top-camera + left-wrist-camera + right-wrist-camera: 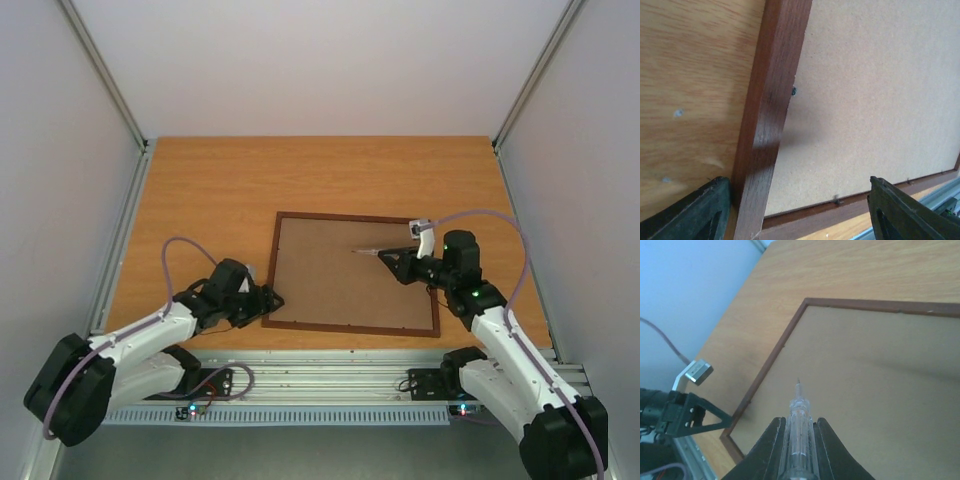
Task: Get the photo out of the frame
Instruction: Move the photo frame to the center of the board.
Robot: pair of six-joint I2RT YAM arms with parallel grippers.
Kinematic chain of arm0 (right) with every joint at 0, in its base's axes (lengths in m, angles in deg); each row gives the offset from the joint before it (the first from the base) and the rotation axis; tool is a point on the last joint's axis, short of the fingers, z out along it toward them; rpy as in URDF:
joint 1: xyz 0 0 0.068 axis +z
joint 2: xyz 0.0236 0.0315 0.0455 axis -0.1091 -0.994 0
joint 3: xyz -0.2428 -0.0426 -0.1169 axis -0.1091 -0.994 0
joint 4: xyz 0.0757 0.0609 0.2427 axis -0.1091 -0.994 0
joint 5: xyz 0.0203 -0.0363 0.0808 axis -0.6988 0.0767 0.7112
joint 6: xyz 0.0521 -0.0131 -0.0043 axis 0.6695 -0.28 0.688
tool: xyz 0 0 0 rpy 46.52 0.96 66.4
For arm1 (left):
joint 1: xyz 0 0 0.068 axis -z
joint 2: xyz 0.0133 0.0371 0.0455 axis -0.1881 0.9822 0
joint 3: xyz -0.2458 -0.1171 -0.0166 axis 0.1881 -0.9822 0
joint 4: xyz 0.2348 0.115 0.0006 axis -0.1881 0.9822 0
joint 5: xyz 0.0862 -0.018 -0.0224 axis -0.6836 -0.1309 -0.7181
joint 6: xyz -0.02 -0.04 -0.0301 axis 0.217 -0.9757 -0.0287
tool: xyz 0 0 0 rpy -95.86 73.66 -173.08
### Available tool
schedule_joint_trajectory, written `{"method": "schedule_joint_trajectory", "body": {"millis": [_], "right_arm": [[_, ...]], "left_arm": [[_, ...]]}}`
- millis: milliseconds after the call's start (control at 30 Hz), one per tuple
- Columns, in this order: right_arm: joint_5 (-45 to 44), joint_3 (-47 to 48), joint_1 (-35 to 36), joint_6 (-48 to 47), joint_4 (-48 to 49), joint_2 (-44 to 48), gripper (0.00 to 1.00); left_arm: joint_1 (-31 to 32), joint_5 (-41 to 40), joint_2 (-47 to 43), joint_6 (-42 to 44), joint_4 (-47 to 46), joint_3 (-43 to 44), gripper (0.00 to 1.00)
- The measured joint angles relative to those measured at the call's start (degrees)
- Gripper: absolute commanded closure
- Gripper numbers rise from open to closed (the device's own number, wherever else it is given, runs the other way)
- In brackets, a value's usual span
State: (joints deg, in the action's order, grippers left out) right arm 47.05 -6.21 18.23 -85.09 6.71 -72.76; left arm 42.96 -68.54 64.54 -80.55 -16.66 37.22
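The frame lies face down on the wooden table, its brown hardboard back facing up. The photo is hidden under it. My left gripper is open at the frame's near left corner. In the left wrist view its fingers straddle the left rail, one outside it and one over the hardboard. My right gripper is shut on a clear pointed tool. The tool's tip points left, just above the middle of the back.
Small dark metal tabs sit along the frame's inner edge. An aluminium rail runs along the table's near edge. White walls enclose the table on the left, right and back. Bare wood lies beyond the frame.
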Motion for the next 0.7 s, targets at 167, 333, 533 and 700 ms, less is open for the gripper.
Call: {"method": "schedule_joint_trajectory", "body": {"millis": [167, 333, 533, 700], "right_arm": [[-0.7, 0.0, 6.12, 0.61, 2.78, -2.93, 0.99], [-4.5, 0.0, 14.86, 1.07, 5.44, -4.83, 0.99], [-7.87, -0.13, 19.63, 2.93, 11.82, -6.62, 0.99], [-10.71, -0.17, 24.3, 4.98, 17.7, -9.18, 0.99]], "left_arm": [[0.76, -0.46, -4.59, -1.75, 0.7, -0.85, 0.22], [0.76, -2.91, -14.84, -4.22, 2.78, -2.1, 0.18], [0.83, -6.62, -28.81, -8.55, 4.17, -2.12, 0.15], [0.98, -8.22, -31.43, -13.09, 0.85, -2.14, 0.15]]}}
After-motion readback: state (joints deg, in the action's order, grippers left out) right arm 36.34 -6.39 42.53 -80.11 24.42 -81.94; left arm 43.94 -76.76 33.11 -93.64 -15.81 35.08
